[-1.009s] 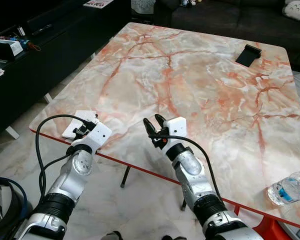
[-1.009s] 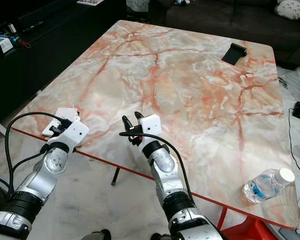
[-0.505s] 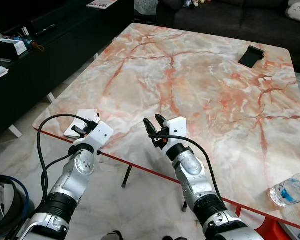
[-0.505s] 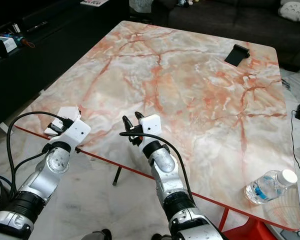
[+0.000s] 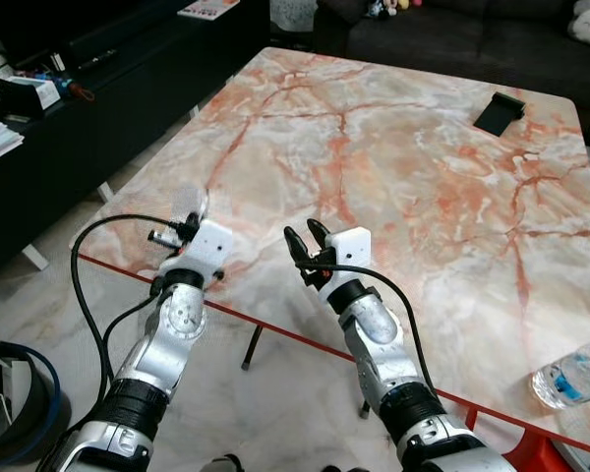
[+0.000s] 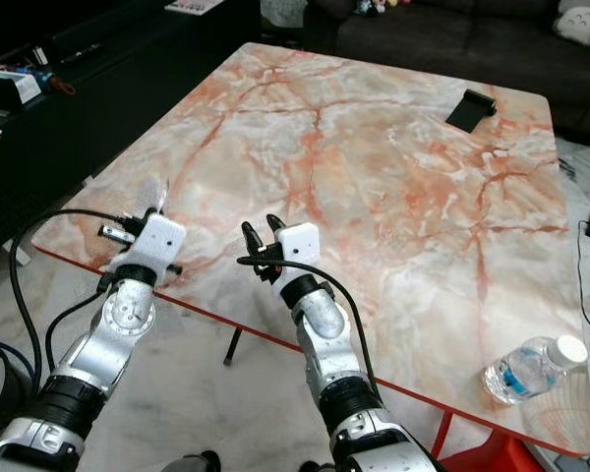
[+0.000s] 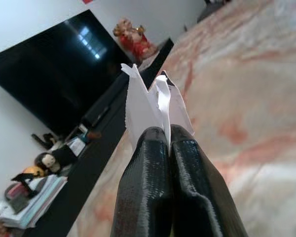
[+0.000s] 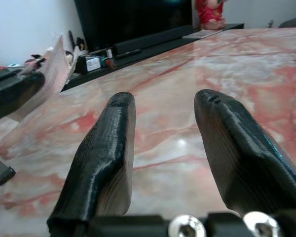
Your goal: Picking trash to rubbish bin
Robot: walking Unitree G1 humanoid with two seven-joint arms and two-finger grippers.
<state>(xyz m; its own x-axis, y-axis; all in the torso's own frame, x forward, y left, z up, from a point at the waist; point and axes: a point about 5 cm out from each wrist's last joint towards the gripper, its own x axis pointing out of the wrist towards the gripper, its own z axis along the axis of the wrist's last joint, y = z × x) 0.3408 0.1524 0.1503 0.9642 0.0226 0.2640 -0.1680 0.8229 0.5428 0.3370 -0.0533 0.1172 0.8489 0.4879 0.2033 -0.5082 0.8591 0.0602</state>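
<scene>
Left hand (image 7: 168,136) is clamped on a piece of white paper trash (image 7: 150,101), lifted above the tabletop's (image 5: 413,157) near left corner. Right hand (image 5: 306,239) hovers at the near edge, fingers apart. A water bottle (image 5: 571,375) lies at the near right corner.

Two silver metallic arms with black elbow bands and white blocky wrist housings. The left gripper (image 7: 168,136) and right gripper (image 8: 164,106) have long glossy black fingers. Black cables loop alongside; probably two silver screws sit at the right gripper's base.
</scene>
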